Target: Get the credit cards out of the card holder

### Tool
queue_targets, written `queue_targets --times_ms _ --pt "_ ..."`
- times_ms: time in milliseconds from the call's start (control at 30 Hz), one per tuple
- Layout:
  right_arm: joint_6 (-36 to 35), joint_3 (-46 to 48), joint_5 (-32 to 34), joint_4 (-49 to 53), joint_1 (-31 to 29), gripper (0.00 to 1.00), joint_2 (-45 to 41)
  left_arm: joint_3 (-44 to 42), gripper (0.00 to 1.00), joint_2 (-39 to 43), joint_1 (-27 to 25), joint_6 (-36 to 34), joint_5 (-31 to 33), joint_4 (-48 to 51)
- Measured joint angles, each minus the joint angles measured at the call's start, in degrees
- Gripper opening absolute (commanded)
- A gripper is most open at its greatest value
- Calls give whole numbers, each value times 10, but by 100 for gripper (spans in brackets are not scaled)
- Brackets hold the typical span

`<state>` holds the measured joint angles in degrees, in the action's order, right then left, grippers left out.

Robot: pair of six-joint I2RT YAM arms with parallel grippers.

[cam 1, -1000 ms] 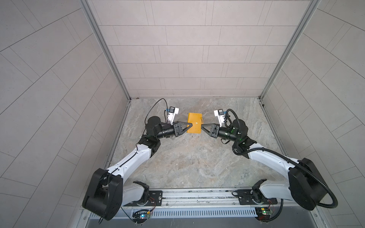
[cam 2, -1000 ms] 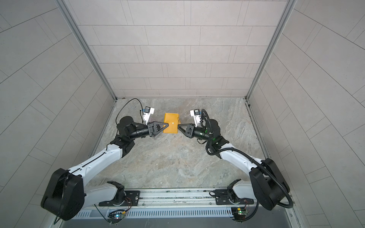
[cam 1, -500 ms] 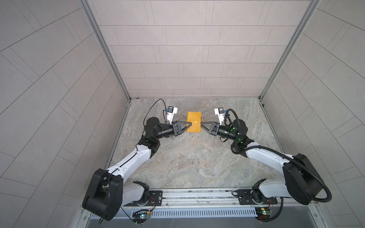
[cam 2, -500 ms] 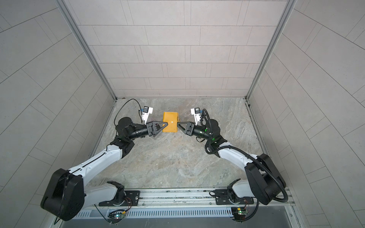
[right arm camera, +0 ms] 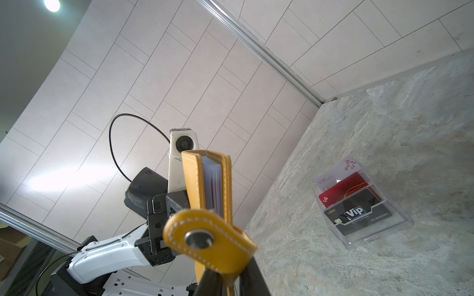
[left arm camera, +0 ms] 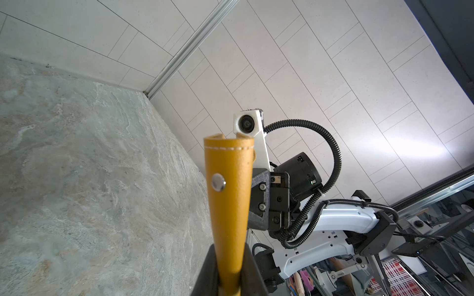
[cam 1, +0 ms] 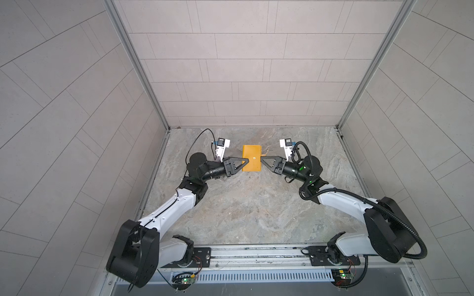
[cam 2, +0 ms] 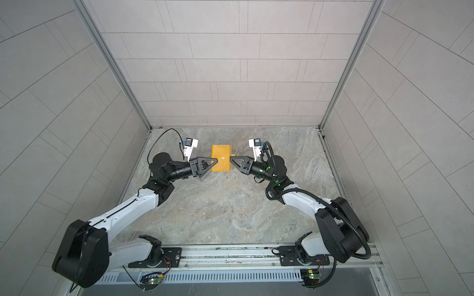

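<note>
The mustard-yellow card holder (cam 1: 252,159) (cam 2: 221,159) hangs above the table between both grippers. My left gripper (cam 1: 247,159) (cam 2: 216,160) is shut on its left edge; in the left wrist view the fingers (left arm camera: 252,276) clamp the yellow cover (left arm camera: 228,194). My right gripper (cam 1: 261,159) (cam 2: 230,159) is shut on the opposite edge, at the base of the loose snap tab (right arm camera: 205,239). Bluish clear sleeves (right arm camera: 213,184) show between the covers. Credit cards (right arm camera: 346,191), whitish, red and black, stand in a clear plastic box on the table.
The clear plastic box (right arm camera: 379,230) stands on the marbled table (cam 1: 251,205) toward the back left corner, as the right wrist view shows. Tiled walls (cam 1: 243,77) close in the back and both sides. A rail (cam 1: 256,253) runs along the front.
My right gripper has moved left to the card holder's right edge and shut on it. The left gripper has kept its grip, and the holder has shifted slightly.
</note>
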<state>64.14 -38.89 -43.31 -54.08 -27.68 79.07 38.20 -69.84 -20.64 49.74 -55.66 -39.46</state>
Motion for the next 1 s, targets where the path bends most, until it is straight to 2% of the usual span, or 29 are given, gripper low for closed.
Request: queue_targets --times_ms 67,167,333,433,600,767,1000 --pt "4 0 0 -7 0 8 0 0 1 0 0 0 0 -2" --pt "7 0 0 -12 0 4 0 0 10 1 0 -1 2 -1" --pt "-10 0 2 13 0 0 -4 0 37 13 -2 -35 14 54" --pt "-44 0 10 73 0 0 -27 0 47 30 -4 -73 36 126" --pt "-122 -4 32 204 -1 0 -86 2 55 64 -4 -146 83 236" --pt "-196 -26 64 331 -4 0 -115 2 58 76 -17 -186 110 282" --pt "-249 -35 99 438 -12 0 -116 5 64 46 -93 -216 124 301"
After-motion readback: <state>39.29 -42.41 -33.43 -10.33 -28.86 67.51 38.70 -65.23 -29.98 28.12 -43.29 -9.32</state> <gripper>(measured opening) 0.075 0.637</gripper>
